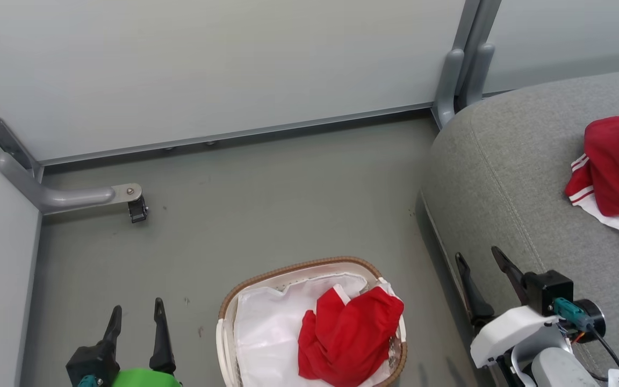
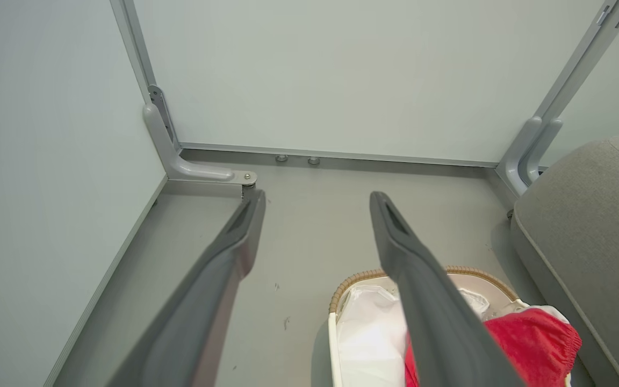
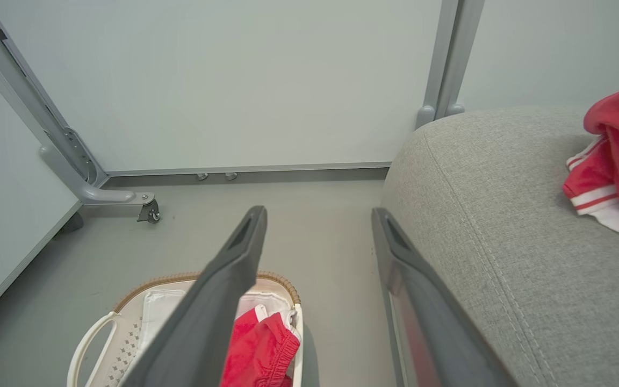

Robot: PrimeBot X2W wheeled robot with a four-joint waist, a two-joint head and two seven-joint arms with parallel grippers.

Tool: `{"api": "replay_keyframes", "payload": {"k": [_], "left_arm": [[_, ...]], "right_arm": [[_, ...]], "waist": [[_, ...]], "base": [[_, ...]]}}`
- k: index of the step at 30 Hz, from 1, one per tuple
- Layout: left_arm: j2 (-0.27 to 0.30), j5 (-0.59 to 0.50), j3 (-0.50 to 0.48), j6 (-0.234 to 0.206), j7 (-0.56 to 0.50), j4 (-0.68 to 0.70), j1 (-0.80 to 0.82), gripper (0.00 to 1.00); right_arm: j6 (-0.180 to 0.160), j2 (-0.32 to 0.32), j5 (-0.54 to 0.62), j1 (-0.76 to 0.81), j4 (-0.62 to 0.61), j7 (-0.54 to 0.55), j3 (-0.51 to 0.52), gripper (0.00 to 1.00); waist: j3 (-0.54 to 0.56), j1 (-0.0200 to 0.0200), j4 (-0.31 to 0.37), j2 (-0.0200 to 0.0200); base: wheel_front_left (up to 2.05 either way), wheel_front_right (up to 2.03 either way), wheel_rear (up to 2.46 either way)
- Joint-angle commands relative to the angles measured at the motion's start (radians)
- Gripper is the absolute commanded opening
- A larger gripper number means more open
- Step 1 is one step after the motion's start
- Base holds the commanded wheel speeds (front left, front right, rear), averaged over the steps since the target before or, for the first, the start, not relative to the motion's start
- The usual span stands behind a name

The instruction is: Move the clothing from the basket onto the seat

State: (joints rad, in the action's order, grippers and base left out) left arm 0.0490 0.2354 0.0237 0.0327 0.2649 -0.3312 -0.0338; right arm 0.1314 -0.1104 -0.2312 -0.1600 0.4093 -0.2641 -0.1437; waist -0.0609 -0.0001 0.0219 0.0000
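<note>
One red garment (image 1: 344, 336) lies crumpled in the right half of the white basket (image 1: 225, 344) with its brown woven rim, on the white liner (image 1: 269, 322); it also shows in both wrist views (image 2: 535, 338) (image 3: 256, 349). A second red garment with white striped trim (image 1: 613, 161) (image 3: 618, 161) rests on the grey seat (image 1: 508, 177) at the right. My left gripper (image 1: 136, 318) hovers open to the left of the basket, nothing between its fingers. My right gripper (image 1: 482, 269) stands open over the seat's front edge, right of the basket, holding nothing.
Pale partition panels (image 1: 207, 70) close off the back and left. A grey bracket foot with a small caster (image 1: 136, 207) juts onto the floor at the left. Another post base (image 1: 457, 80) stands by the seat's far corner. Grey floor (image 1: 266, 209) lies beyond the basket.
</note>
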Motion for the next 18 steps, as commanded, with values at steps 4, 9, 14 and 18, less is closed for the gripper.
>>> {"api": "replay_keyframes", "payload": {"k": [4,9,14,18], "left_arm": [[0.003,0.001,0.023,0.008,-0.001,-0.008,0.038,1.0],[0.003,-0.003,0.088,0.022,-0.001,-0.036,0.089,1.0],[0.003,0.005,0.176,0.034,-0.001,-0.089,0.168,1.0],[0.003,0.006,0.275,0.049,-0.001,-0.167,0.248,1.0]], "right_arm": [[-0.001,-0.005,-0.009,-0.032,-0.011,0.0,-0.01,1.0],[-0.001,-0.009,-0.02,-0.087,-0.05,0.0,-0.024,1.0],[-0.001,-0.013,-0.039,-0.165,-0.106,0.0,-0.027,1.0],[-0.001,-0.017,-0.067,-0.227,-0.145,0.0,-0.024,1.0]], "waist": [[-0.033,0.0001,0.014,0.0],[-0.106,0.0001,0.046,0.0],[-0.207,0.0001,0.1,0.0],[-0.287,0.0001,0.142,0.0]], "base": [[0.0,0.0,0.0],[0.0,0.0,0.0],[0.0,0.0,0.0],[0.0,0.0,0.0]]}}
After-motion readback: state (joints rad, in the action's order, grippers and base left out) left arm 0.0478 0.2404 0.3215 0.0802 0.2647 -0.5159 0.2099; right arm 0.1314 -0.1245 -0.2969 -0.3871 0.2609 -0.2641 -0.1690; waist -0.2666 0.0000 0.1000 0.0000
